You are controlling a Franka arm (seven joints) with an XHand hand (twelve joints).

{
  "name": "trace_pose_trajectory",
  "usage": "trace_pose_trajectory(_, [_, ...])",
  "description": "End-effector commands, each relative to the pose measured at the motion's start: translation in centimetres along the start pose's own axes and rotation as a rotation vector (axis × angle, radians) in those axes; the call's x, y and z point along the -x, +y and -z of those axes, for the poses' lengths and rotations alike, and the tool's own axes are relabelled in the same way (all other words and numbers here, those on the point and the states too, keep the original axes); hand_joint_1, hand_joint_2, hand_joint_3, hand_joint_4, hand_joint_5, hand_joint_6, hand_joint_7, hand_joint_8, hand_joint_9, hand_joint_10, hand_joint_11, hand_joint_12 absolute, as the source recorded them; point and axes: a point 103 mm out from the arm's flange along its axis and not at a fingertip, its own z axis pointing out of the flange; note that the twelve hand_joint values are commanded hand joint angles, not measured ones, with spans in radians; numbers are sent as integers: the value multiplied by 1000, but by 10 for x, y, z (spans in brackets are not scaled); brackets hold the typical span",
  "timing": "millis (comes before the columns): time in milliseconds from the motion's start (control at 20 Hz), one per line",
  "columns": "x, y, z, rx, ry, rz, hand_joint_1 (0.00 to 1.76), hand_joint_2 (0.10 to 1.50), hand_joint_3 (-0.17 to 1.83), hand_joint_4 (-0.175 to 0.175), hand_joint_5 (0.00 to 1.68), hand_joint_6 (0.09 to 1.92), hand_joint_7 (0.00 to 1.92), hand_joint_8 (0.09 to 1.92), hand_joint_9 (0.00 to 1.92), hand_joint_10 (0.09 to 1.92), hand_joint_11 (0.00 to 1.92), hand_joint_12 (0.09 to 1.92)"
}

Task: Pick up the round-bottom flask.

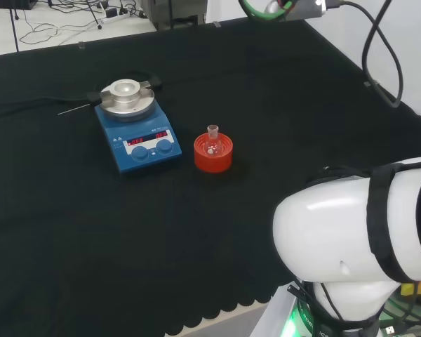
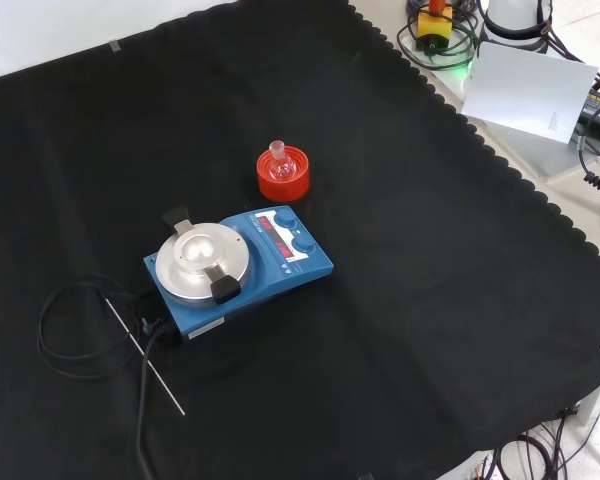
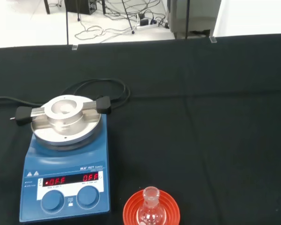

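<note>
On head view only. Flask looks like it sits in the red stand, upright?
Observer: Yes. In the wrist view the round-bottom flask sits in the red ribbed stand, neck straight up.
Operator: Anything loose near the hotplate I'm missing?
Observer: In the front view a thin pale rod lies on the cloth, leading away from the blue hotplate on the side opposite the flask, crossed by its black cable.
Operator: Is the stand touching the hotplate?
Observer: No. The front view shows a strip of black cloth between them.
</note>
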Motion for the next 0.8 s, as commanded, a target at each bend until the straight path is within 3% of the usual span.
trace_pose_trajectory(50, [29, 10, -42, -48, 14, -63, 127, 1269, 333, -18, 344, 317, 30, 561, 158, 677, 0, 1295])
trace_pose_trajectory(450, [66, 39, -104, -78, 67, -72, 173, 1267, 307, -26, 375, 311, 47, 563, 171, 678, 0, 1301])
trace_pose_trajectory(800, [75, 72, -158, -96, 107, -91, 333, 1222, 267, -39, 420, 311, 65, 569, 203, 687, 0, 1332])
